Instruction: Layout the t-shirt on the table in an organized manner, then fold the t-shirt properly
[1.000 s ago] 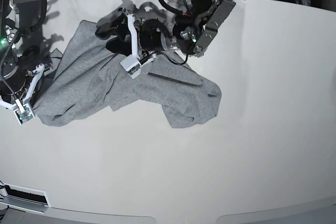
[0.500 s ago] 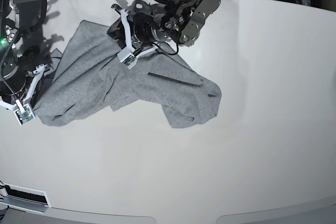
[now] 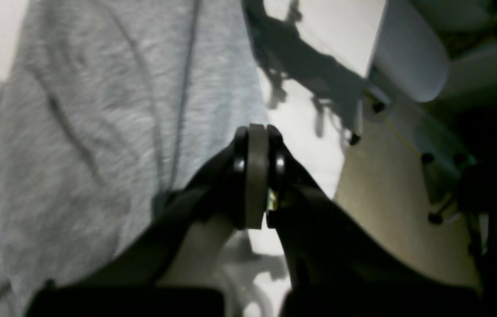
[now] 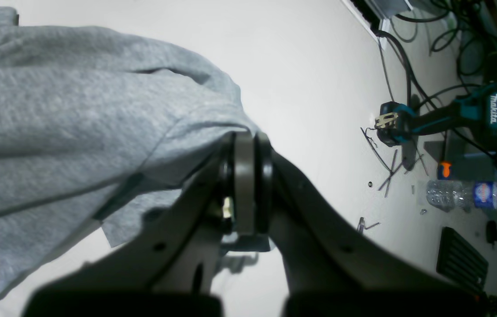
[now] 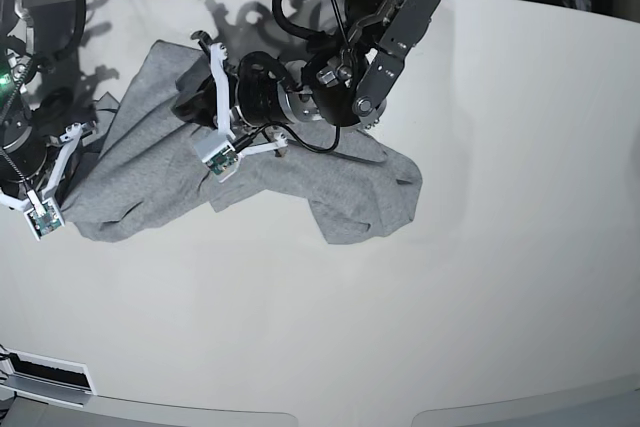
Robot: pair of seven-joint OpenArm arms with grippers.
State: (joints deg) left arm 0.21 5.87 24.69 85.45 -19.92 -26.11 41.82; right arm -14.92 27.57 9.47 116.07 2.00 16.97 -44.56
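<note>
Since the t-shirt (image 5: 250, 172) is just thin grey jersey, expect it to be light and totally floppy, with nothing stiff to push against, so wherever you lift it the rest will sag and drag. It's lying bunched up on the far left part of the table (image 5: 450, 297) in the base view, creased all over, with one lobe flopped out toward the middle and no lettering showing, so which side is up is anyone's guess. On that glossy top I'd bet it slides easily, which helps for spreading but means a one-sided tug just moves the whole heap.

Best places to grab, in my opinion, are hems, sleeve ends or shoulder seams, since doubled fabric gives the pads something to bite on.

Right gripper (image 4: 248, 185) has its jaws together at the shirt's outer edge, and the wrist view shows cloth draping right up to the tips, so it looks pinched on a fold there. Left gripper (image 3: 257, 176) is also closed, sitting over the shirt's far edge, but in its wrist view I only see pad against pad with table beyond, so I can't tell if it actually caught fabric.

On the table there's a drill (image 4: 450, 114) and a water bottle (image 4: 464, 193).
</note>
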